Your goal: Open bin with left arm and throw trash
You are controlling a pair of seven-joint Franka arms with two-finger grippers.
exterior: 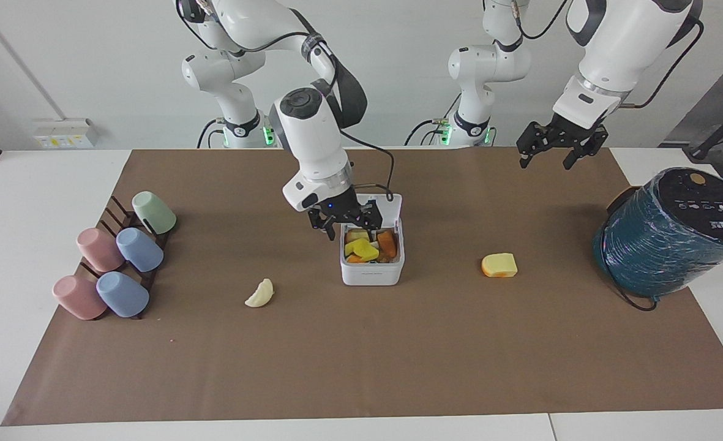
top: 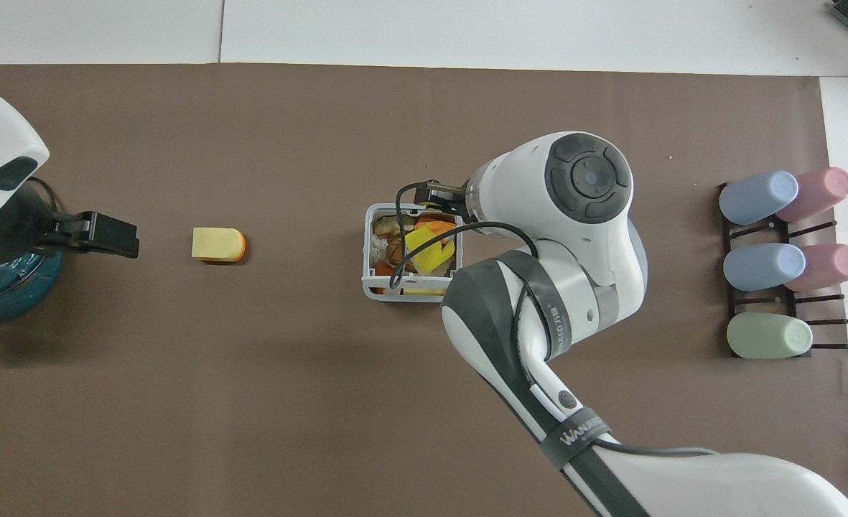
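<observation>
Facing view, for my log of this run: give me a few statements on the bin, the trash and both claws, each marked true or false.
1. The bin stands with its lid up. True.
2. The yellow piece lies inside the bin. True.
3. The right claw grips the yellow piece. False: its fingers are spread and empty, above the bin's edge.
4. The cream crescent is in the bin. False: it lies on the brown mat, toward the right arm's end of the table.
5. The yellow-orange chunk lies on the mat, apart from the bin. True.
6. The left claw presses on the lid. False: it hangs open in the air, well clear of the bin.
</observation>
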